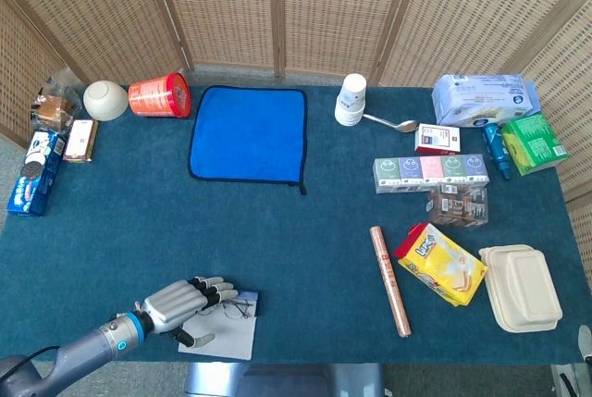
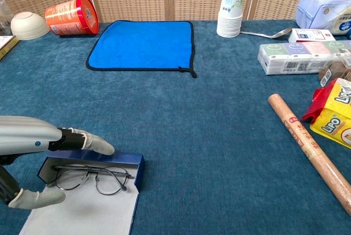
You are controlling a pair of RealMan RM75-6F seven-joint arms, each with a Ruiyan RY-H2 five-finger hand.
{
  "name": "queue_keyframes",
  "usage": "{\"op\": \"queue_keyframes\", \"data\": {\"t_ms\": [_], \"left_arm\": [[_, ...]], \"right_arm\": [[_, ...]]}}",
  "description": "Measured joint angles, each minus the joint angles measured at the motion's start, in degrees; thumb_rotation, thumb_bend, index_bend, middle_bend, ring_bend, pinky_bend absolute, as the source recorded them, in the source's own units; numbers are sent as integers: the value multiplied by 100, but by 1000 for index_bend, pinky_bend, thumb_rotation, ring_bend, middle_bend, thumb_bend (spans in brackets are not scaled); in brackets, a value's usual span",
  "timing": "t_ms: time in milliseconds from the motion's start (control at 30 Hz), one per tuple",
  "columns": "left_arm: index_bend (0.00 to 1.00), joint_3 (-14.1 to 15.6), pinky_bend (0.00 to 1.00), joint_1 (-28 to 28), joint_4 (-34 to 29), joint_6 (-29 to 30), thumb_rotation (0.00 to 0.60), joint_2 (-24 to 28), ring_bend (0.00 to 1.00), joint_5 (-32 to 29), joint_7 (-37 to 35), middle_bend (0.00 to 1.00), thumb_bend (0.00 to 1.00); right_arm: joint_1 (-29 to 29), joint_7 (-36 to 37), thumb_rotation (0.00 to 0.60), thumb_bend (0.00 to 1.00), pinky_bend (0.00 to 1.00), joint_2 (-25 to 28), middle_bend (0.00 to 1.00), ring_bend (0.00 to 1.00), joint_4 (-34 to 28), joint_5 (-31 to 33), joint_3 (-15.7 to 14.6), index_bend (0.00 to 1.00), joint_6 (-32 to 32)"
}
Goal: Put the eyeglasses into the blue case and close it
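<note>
Eyeglasses (image 1: pixel 233 307) lie in the open blue case (image 1: pixel 222 330) at the near left table (image 1: pixel 305 258) edge, head view. Your left hand (image 1: pixel 178 303) sits over the case's left end, fingers spread, gripping nothing.

Chest view: eyeglasses (image 2: pixel 93 176) rest unfolded inside the case (image 2: pixel 90 196), lid flat. Left hand (image 2: pixel 55 164) straddles them, fingers (image 2: pixel 93 144) apart. Your right hand is out of both views.

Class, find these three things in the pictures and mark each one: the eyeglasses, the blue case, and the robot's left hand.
eyeglasses (image 2: pixel 90 177): chest view, on the bridge between the two lenses.
blue case (image 2: pixel 138 170): chest view, on the case's right end wall.
left hand (image 1: pixel 180 303): head view, on the back of the hand.
</note>
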Motion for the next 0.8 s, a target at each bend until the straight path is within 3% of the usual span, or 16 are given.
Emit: {"op": "queue_keyframes", "data": {"t_ms": [800], "left_arm": [[0, 272, 113, 288, -90, 281, 290, 110, 0, 319, -81, 70, 356]], "right_arm": [[36, 28, 600, 349, 105, -34, 18, 0, 79, -144, -72, 0, -14]]}}
